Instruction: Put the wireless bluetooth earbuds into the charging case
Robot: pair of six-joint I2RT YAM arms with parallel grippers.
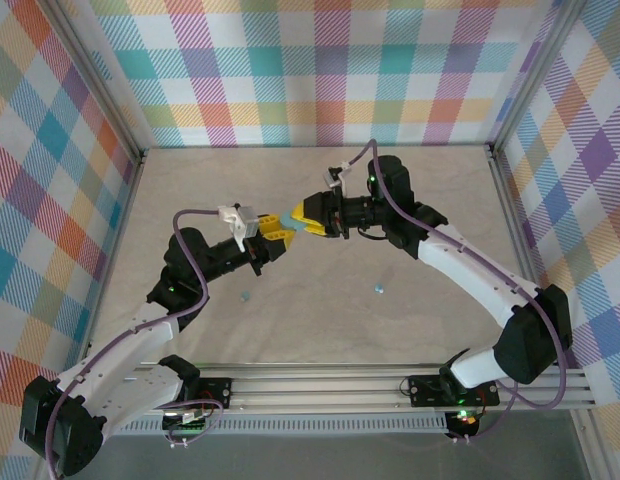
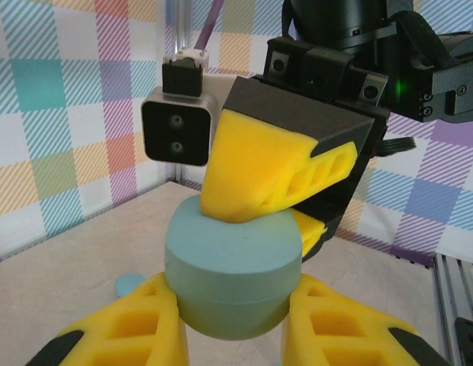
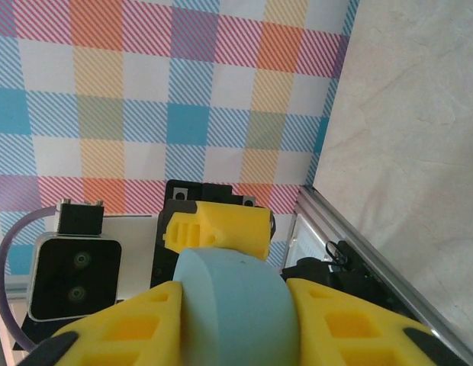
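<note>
Above the middle of the surface [image 1: 320, 320], the left gripper [image 1: 281, 233] and right gripper [image 1: 306, 218] both clamp the teal case [image 1: 293, 224], seemingly opening it; earbuds [image 1: 378, 289] lie nearer, awaiting pickup.

beige tabletop [image 1: 320, 200], plaid walls [image 1: 320, 60], seemingly fabric

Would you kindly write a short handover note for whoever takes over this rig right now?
Left gripper: shut on the teal case, held up over the table.
Right gripper: fingers on both sides of the same case, at its top; whether it grips is unclear.
Two small teal things, likely earbuds, lie on the table.
Done: case lifted between both arms.
Left: open the case, seat the earbuds.
</note>
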